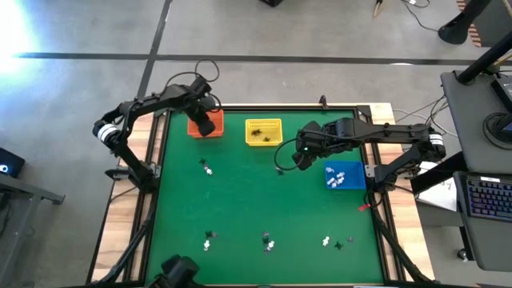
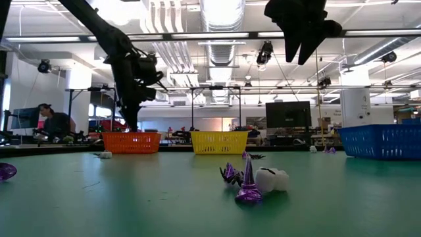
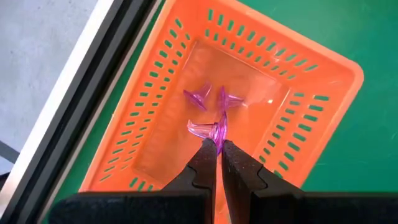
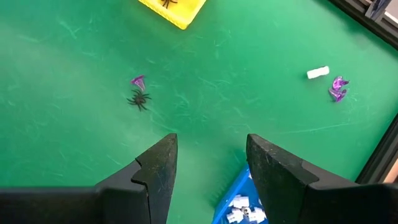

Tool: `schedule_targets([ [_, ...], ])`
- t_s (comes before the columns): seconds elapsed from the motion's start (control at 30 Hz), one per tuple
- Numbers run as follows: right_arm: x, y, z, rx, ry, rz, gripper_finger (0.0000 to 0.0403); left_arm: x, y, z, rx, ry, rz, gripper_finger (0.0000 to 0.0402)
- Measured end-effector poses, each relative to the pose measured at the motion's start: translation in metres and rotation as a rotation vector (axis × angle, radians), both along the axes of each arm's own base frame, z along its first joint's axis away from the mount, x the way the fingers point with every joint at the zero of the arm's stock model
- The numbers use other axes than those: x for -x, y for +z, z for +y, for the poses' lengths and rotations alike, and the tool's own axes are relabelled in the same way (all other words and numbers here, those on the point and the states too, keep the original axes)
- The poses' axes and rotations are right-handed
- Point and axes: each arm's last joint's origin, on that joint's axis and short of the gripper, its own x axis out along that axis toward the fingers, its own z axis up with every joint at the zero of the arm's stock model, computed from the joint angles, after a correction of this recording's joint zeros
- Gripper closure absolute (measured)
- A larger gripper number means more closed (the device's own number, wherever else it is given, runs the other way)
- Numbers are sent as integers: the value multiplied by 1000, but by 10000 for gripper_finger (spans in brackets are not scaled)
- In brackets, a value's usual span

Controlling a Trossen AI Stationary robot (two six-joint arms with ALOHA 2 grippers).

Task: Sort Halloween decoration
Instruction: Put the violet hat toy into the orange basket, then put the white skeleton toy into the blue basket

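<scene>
**Left arm over the orange basket with a purple trinket; right arm open above the green tabletop**

High view: the left gripper hangs over the orange basket at the far left of the green tabletop. The right gripper hovers between the yellow basket and the blue basket. Small Halloween trinkets lie scattered along the near edge, with a few more near the orange basket.

Low view: a purple cone and white pieces lie close in the foreground. The three baskets stand in a row behind them. A person sits far back in the room.

Left wrist view: the jaws are together, clamped on a purple trinket above the basket floor. Two more purple trinkets lie inside.

Right wrist view: the jaws stand wide apart and hold nothing. A black spider lies beside a purple piece on the green. A white piece and another purple one lie well apart from those. White trinkets sit in the blue basket's corner.
</scene>
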Motion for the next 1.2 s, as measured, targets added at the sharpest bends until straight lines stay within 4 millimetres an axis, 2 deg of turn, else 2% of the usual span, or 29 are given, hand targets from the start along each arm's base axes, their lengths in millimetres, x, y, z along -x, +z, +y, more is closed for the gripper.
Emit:
schedule_targets([
  [0.27, 0, 0, 0, -3, -12, -5, 218, 1, 0, 1, -9, -45, 10, 396],
  [0.7, -1, 0, 0, -6, -24, -12, 218, 1, 0, 0, 0, -18, 5, 315],
  [0.9, -2, 0, 0, -2, -23, -20, 218, 2, -1, -1, 27, 29, 4, 303],
  [1.07, -9, 2, -1, 22, 44, -78, 218, -1, 11, -18, 197, -34, -83, 307],
  [1.2, -17, 6, -1, 27, 35, -175, 218, -6, 30, -34, 196, -95, -157, 312],
])
